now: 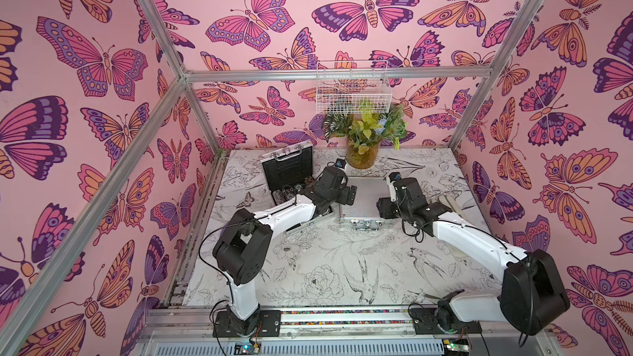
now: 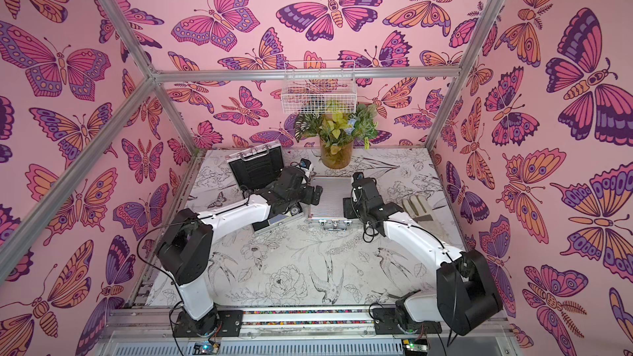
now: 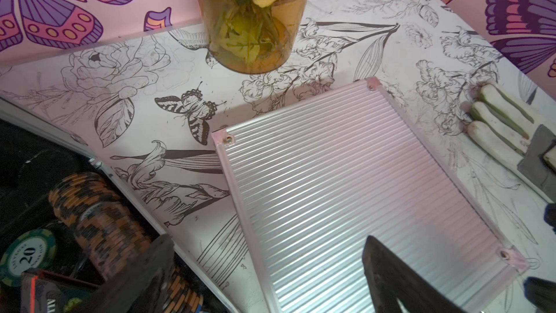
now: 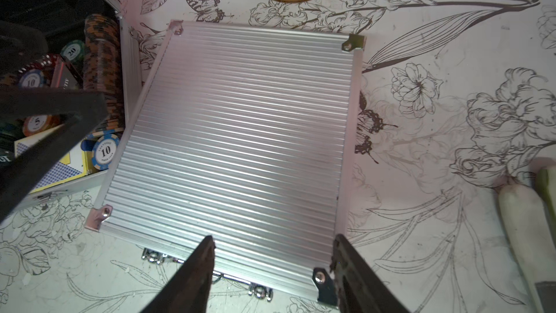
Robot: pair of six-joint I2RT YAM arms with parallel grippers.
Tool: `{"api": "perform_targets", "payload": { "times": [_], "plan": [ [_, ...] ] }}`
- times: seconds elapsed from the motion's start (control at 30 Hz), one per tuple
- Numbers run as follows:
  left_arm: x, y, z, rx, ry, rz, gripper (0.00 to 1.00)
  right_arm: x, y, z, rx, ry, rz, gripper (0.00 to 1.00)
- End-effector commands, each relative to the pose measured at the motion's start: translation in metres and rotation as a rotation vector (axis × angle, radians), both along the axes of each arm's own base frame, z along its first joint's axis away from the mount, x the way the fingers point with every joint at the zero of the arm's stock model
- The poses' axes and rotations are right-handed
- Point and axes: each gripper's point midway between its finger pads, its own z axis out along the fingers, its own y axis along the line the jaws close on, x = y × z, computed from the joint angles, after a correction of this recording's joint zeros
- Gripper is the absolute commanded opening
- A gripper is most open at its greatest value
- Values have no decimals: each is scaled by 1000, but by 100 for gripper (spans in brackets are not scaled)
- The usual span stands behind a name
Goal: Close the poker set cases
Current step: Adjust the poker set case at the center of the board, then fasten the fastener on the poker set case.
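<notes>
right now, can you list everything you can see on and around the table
closed case: one, silver, table centre, lid down
open case: one, silver with black lining, back left of the closed case, lid up
chips: many, orange, green, blue, in the open case
card box: one, blue and yellow, in the open case
vase: one, amber with green leaves, back of the table
basket: one, white wire, on the back wall above the vase
glove: one, pale, right of the closed case
table: one, white with black floral print
left gripper: one, black, open, above the gap between the cases
right gripper: one, black, open, above the closed case's latch edge
</notes>
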Motion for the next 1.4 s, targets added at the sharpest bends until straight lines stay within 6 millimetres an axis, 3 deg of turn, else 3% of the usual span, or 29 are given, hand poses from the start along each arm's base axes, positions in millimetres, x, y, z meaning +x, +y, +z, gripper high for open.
{"api": "perform_targets", "payload": {
  "times": [0.0, 0.27, 0.67, 1.17, 1.2, 1.37],
  "plan": [
    [-17, -10, -7, 58, 36, -56, 96, -11, 0, 5, -51, 5, 74, 64],
    [-31, -34, -28, 92, 77, -118, 85, -8, 0, 12, -65, -47, 99, 64],
    [-38, -29, -67, 125, 165, -95, 84, -6, 8, -16, -89, 58, 138, 64],
    [-62, 5, -137, 161, 324, -24, 84, -16, 9, -70, -127, 265, 131, 65],
    [-63, 7, -139, 161, 329, -19, 84, -19, 8, -80, -142, 298, 134, 65],
    [-68, 19, -151, 163, 367, 1, 84, -22, 7, -89, -178, 349, 172, 66]
  ]
}}
